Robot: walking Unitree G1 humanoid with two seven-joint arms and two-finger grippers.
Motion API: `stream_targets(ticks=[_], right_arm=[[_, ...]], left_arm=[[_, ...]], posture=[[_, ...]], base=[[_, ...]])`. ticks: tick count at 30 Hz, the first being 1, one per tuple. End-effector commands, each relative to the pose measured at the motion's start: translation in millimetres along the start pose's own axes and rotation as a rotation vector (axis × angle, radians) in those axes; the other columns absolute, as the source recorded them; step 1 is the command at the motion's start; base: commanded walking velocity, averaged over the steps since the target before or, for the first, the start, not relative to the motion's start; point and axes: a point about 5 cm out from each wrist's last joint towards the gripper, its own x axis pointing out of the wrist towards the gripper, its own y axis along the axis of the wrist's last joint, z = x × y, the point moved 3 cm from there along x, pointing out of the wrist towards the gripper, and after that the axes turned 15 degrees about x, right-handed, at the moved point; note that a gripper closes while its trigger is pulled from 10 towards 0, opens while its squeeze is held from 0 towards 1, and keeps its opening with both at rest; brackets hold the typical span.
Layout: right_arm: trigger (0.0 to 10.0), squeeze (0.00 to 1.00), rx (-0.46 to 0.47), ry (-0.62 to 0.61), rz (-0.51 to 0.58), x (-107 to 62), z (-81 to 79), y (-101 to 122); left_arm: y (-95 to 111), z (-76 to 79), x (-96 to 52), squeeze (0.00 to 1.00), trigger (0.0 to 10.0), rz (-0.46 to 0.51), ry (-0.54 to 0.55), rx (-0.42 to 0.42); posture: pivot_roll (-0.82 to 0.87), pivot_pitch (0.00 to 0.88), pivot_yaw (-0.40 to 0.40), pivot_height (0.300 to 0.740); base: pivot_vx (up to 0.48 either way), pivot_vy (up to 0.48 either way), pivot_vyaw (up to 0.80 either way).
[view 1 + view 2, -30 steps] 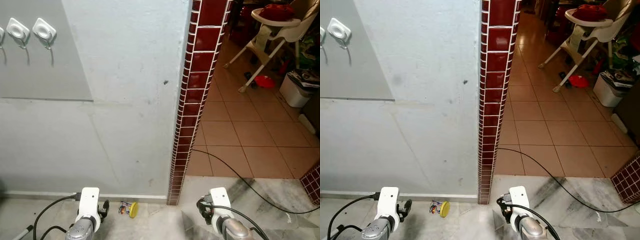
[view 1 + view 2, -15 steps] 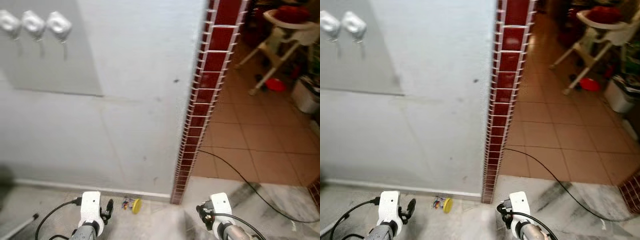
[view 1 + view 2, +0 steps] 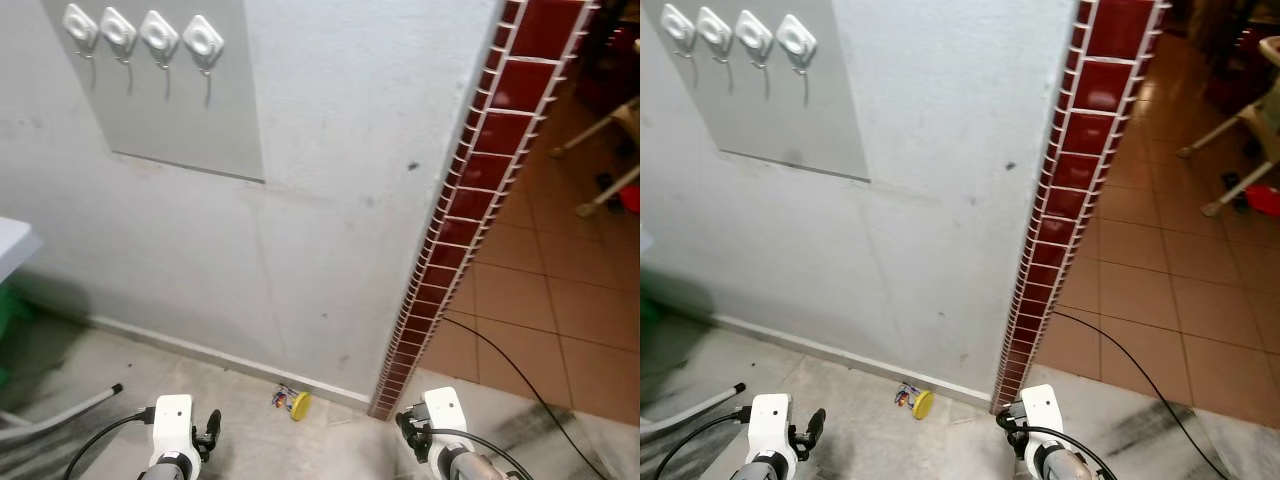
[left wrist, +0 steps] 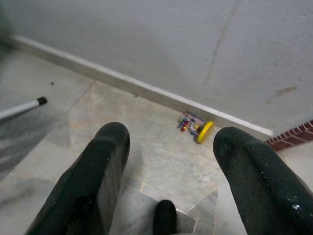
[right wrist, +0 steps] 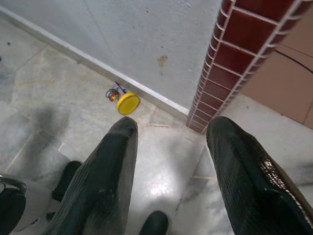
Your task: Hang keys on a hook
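A small colourful toy with a round yellow disc lies on the marble floor against the foot of the white wall. Four white hooks sit in a row on a grey panel high on the wall, up and left of the toy. My left gripper hangs low and open, the toy on the floor well beyond its fingertips. My right gripper is open too, with the toy on the floor ahead of it. Neither holds anything.
A red tiled column ends the wall on the right, with orange floor tiles and a black cable beyond it. A pale pole with a black tip lies on the floor at the left, under a white table edge.
The camera has swung left, so the whole scene has shifted right: all four hooks now show and the high chair has mostly left the frame. The toy still lies on the floor and both grippers stay open.
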Motion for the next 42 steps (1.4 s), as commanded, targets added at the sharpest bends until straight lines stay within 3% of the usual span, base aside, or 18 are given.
stream_targets(ticks=[1,12,32,34,42], right_arm=[[10.0,0.0,-0.008,0.003,-0.02,-0.1,0.3,-2.4],[10.0,0.0,-0.018,-0.001,-0.027,-0.1,2.5,-1.6],[10.0,0.0,0.002,-0.013,-0.049,-3.8,7.5,-8.8],[10.0,0.0,-0.036,-0.012,-0.049,-3.0,6.8,-7.0],[10.0,0.0,-0.068,-0.01,-0.057,-2.2,5.7,-6.9]], left_arm=[[-0.4,0.2,0.4,0.0,10.0,-0.005,-0.005,-0.021],[1.4,0.8,1.8,0.0,10.0,-0.006,-0.006,-0.019],[2.1,1.1,2.7,0.0,10.0,-0.009,-0.004,-0.028],[2.7,0.6,3.1,0.0,10.0,-0.009,-0.003,-0.025],[3.2,0.1,3.7,0.0,10.0,-0.015,0.006,0.004]], posture=[[-0.09,0.0,0.003,0.74],[-0.09,0.0,-0.002,0.74],[-0.09,0.0,-0.004,0.74],[-0.09,0.0,-0.003,0.74],[-0.09,0.0,-0.005,0.74]], base=[[0.0,0.262,0.8],[0.0,0.402,0.8],[0.0,0.418,0.0],[0.0,0.411,0.0],[0.0,0.0,0.6]])
